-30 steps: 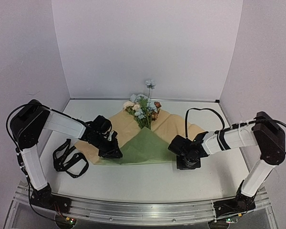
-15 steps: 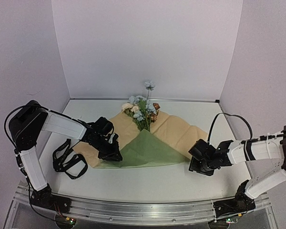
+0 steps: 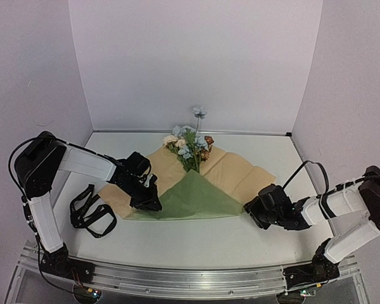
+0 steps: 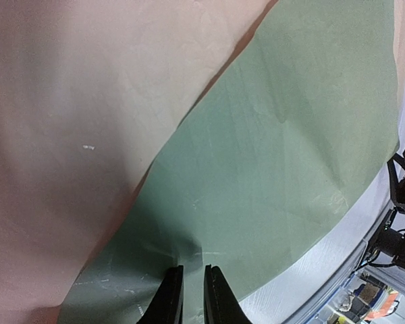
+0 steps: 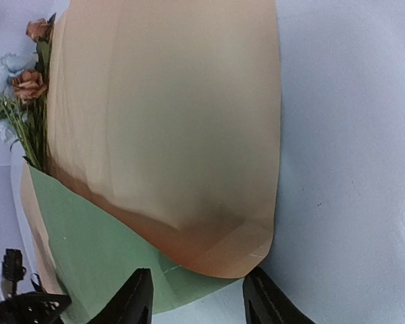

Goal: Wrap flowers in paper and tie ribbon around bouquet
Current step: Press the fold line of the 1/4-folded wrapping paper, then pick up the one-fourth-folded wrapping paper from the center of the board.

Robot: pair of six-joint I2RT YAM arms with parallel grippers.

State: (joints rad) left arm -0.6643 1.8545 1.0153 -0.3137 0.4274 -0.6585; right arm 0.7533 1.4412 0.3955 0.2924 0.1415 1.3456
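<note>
Across the top view, layout: the paper (image 3: pixel 231 171) lies flat in the middle of the desk (image 3: pixel 196 244), tan face up, with a green flap folded up from its near edge. The flowers (image 3: pixel 189 147) rest at the far point, stems running under the flap's tip. The ribbon (image 3: pixel 90 212) lies loose at the left, apart from the sheet.
Top view, arms: left fingers (image 3: pixel 151 202) sit on the flap's left corner; right fingers (image 3: pixel 250 208) are just beside the sheet's lower right corner.
Top view, step: judged as wrapping, with one fold made, the side wings not yet folded and the ribbon untouched.
Left wrist, grip: left fingers (image 4: pixel 170 300) are nearly together at the bottom edge, pinching nothing, over the paper (image 4: pixel 277 148), whose green face creases there.
Right wrist, grip: right fingers (image 5: pixel 136 300) are apart and hold nothing; the tan corner of the paper (image 5: pixel 169 121) lies just ahead between them, with the flowers (image 5: pixel 23 101) at upper left.
Next move: probably the right fingers close on that corner and carry the wing across the stems; a thin corner lying flat calls for a low approach.
Room: bare desk (image 5: pixel 344 135) lies to the right of the sheet and along the near edge.
</note>
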